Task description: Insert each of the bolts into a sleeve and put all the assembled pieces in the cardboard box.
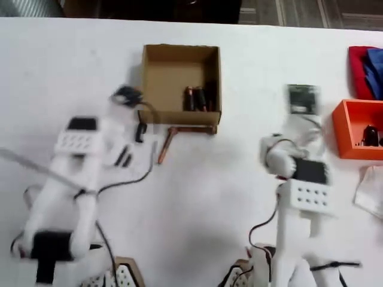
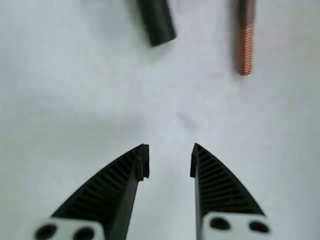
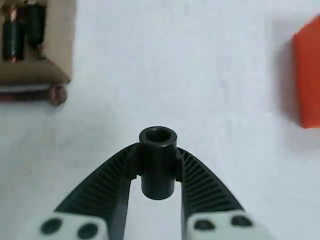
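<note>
My left gripper (image 2: pixel 169 150) hangs open over bare table, nothing between its fingers. Just beyond it lie a black sleeve (image 2: pixel 156 22) and the threaded end of a copper bolt (image 2: pixel 244 45). In the high view that bolt (image 1: pixel 164 145) and the sleeve (image 1: pixel 140 131) lie in front of the cardboard box (image 1: pixel 152 78). A second copper bolt (image 1: pixel 192 129) rests against the box's front wall. Assembled pieces (image 1: pixel 197 98) lie inside the box. My right gripper (image 3: pixel 158 155) is shut on an upright black sleeve (image 3: pixel 158 167), out on the table between the box and the orange bin.
An orange bin (image 1: pixel 347 134) stands at the right with a dark part inside, and red and blue cloth (image 1: pixel 365 69) lies behind it. The left arm (image 1: pixel 78 143) stands left of the box, the right arm (image 1: pixel 299 179) to its right. Cables trail near both bases.
</note>
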### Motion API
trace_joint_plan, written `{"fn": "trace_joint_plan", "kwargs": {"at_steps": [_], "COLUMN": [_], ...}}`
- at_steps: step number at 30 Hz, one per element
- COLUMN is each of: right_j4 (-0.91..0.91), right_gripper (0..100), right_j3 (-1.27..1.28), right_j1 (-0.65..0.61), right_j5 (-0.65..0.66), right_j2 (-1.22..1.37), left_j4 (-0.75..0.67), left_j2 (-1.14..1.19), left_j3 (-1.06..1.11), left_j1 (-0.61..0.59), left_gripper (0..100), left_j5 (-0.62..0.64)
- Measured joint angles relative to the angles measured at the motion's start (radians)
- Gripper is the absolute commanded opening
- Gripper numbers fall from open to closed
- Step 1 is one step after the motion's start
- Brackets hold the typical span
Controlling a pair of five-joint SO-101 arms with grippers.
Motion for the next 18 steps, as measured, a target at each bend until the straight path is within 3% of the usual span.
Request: {"fn": "trace_joint_plan", "kwargs": {"at_steps": [4,9,18], "right_j4": [-0.080,-0.153,-0.135], "right_gripper": [2.2,2.2,2.2], "right_j3": [0.002,0.002,0.002], "right_j1": [0.063,0.074,0.074], "right_j5": [-0.034,-0.083,-0.098], "right_j2": [0.018,0.153,0.195], "left_j4": [-0.005,-0.006,-0.006], "left_j2": [0.152,0.364,0.621], "left_j3": [-0.176,-0.373,-0.615], "left_j1": [0.120,0.184,0.247], "left_gripper": [16,16,16], "left_j5": [0.101,0.226,0.269]}}
